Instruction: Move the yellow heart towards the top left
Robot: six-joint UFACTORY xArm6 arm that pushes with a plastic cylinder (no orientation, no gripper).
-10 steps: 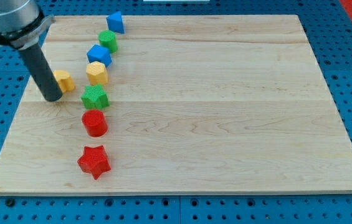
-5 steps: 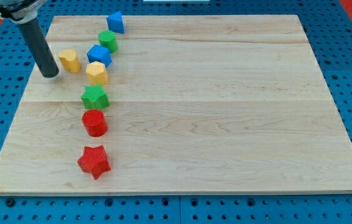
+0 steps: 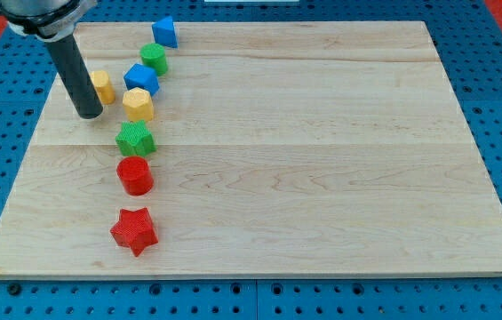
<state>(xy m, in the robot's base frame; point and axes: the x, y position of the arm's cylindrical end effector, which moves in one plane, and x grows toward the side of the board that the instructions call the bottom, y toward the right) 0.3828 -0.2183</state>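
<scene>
The yellow heart [image 3: 102,86] lies near the board's upper left, partly hidden behind my rod. My tip [image 3: 90,113] rests on the board just below and left of the heart, touching or almost touching it. Right of the heart are a blue block [image 3: 141,78] and a yellow hexagon-like block [image 3: 138,104].
A column of blocks runs down the board's left part: a blue block [image 3: 164,32] at the top, a green one [image 3: 154,59], a green star [image 3: 134,140], a red cylinder [image 3: 134,175], a red star [image 3: 134,231]. The wooden board [image 3: 322,160] lies on a blue pegboard.
The yellow heart moved up from beside the green star to level with the blue block. My tip went up and left, then came back right and down to the heart's lower left.
</scene>
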